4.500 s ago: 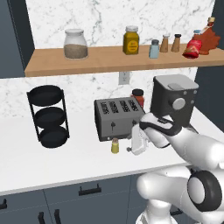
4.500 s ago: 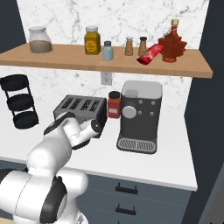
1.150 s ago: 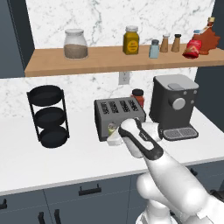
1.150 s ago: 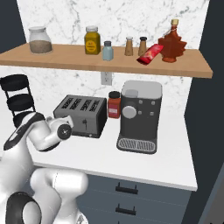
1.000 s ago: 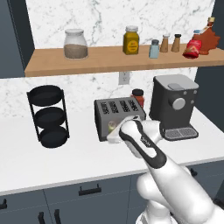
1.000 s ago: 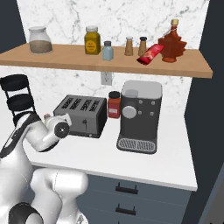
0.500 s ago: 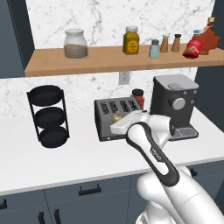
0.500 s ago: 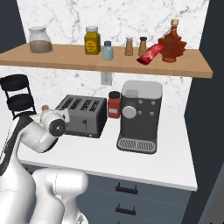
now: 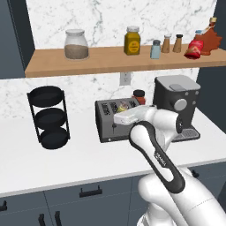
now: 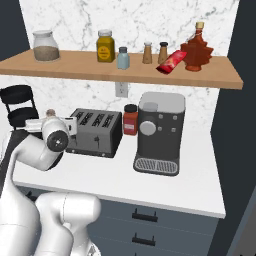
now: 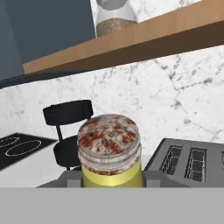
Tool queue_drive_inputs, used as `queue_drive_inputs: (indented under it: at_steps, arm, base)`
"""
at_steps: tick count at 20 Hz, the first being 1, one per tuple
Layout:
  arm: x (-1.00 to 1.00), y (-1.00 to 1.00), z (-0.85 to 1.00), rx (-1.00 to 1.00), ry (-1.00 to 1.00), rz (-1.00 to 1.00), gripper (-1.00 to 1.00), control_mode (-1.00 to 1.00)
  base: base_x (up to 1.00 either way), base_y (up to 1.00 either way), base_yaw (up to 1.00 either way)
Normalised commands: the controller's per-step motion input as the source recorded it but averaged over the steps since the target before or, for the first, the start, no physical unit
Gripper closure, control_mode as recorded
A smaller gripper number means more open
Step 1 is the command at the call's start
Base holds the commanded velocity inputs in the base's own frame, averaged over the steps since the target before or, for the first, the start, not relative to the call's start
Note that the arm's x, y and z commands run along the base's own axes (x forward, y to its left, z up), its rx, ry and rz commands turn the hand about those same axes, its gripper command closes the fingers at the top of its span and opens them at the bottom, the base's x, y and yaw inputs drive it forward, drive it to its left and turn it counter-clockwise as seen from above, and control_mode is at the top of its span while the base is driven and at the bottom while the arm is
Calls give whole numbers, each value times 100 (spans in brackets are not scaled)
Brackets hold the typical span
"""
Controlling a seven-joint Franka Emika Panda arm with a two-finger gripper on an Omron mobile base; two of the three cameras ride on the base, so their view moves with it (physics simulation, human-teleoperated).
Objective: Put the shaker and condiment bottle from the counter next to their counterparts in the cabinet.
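Gripper (image 11: 111, 186) grasps the shaker (image 11: 110, 151) in the hand view, lifted above the counter (image 9: 79, 163). Behind it, from left to right, stand a black tiered rack (image 11: 69, 131), then the toaster (image 11: 192, 159), under the cabinet (image 11: 131, 46) shelf.

Two cameras sit behind the arm, one to its left and one to its right, both looking forward and down on the same worktop (image 9: 66, 163), toaster (image 10: 95, 132) and shelf (image 9: 110, 59). The third rides the hand, very close, facing the wall and shelf.
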Motion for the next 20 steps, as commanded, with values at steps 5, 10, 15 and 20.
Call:
queue_drive_inputs:
  at_steps: [5, 10, 15, 20]
  arm:
    - [-5, -3, 51, 8, 0, -11, 100, -100]
    - [-3, -7, 58, 10, 1, -14, 100, -100]
    - [-22, -13, 51, 11, 4, -19, 100, -100]
    - [-50, -21, 40, 13, 2, -18, 100, -100]
  base:
    - [0, 0, 0]
    - [0, 0, 0]
    - [0, 0, 0]
    - [0, 0, 0]
